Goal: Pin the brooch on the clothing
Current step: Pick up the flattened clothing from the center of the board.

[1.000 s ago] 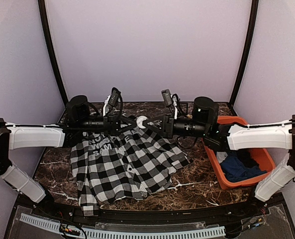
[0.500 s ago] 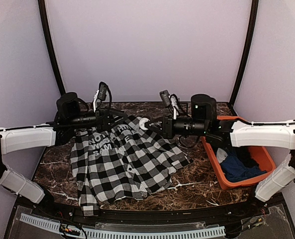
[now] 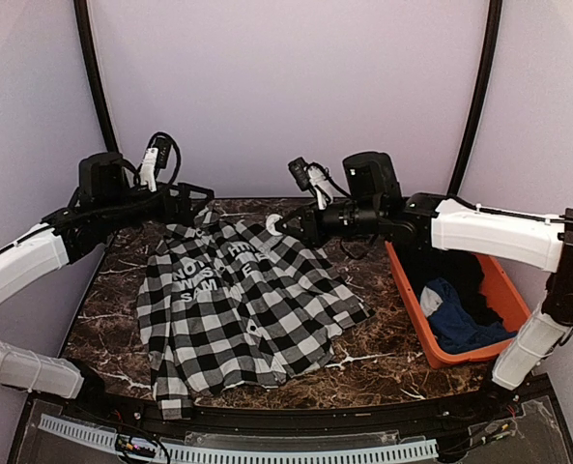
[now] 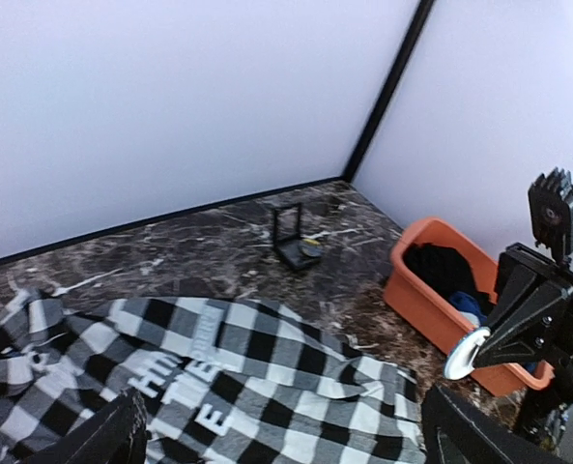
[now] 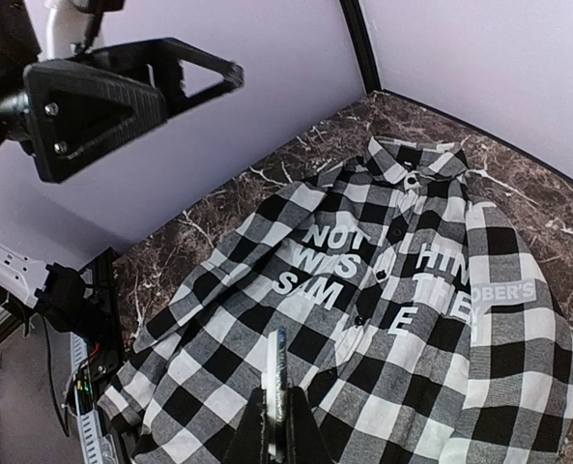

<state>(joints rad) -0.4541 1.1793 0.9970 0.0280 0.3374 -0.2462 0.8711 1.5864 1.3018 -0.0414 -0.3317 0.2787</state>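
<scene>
The clothing, a black-and-white checked shirt with white lettering, lies spread on the marble table, also seen in the left wrist view and the right wrist view. The brooch, a small white disc, hangs above the shirt's collar end with my right gripper shut on it. It shows edge-on between the right gripper's fingers, and in the left wrist view. My left gripper is wide open and empty above the shirt's far left corner, apart from the brooch; its fingers frame the shirt.
An orange bin at the right holds a dark blue garment and dark cloth. A small black stand sits near the back wall. The left arm's open gripper hangs at the upper left of the right wrist view.
The left gripper has opened, come away from the brooch and swung back to the left. The right arm has moved slightly sideways and keeps the brooch.
</scene>
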